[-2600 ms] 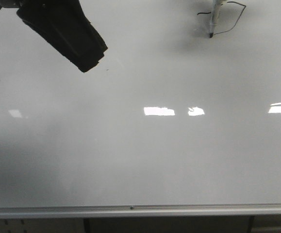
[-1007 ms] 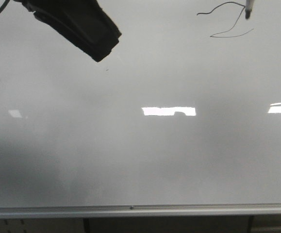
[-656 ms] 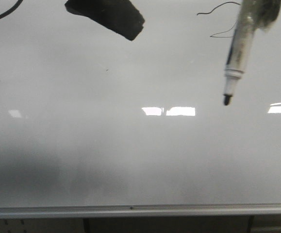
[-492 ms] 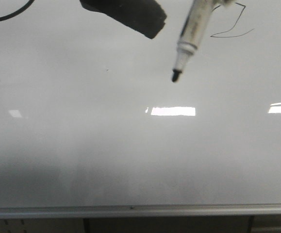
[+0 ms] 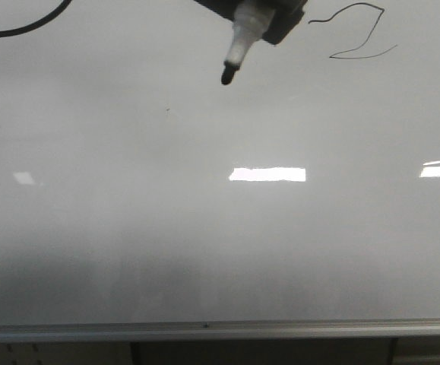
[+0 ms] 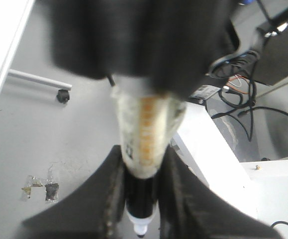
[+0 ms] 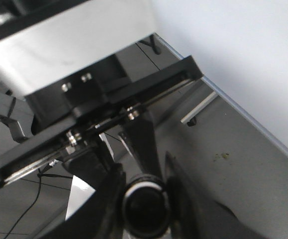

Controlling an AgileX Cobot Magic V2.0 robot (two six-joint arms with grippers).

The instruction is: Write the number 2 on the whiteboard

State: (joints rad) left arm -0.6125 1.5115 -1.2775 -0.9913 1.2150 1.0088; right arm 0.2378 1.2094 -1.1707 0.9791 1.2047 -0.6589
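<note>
The number 2 (image 5: pixel 354 32), a thin black line figure with a wavy top, slanted stroke and flat base, sits high on the whiteboard (image 5: pixel 220 251). The left tool (image 6: pixel 140 209) clamps a marker (image 6: pixel 143 164). The right tool (image 7: pixel 143 199) grips a dark round object.

A lab or workshop is suggested: loose black cables (image 6: pixel 243 107) are seen around white equipment housings (image 6: pixel 211 149) on a bare grey floor (image 6: pixel 44 134).

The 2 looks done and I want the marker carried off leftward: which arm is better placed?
Left, probably: the marker has its nib end between the fingers of the left gripper, left of the number 2.
</note>
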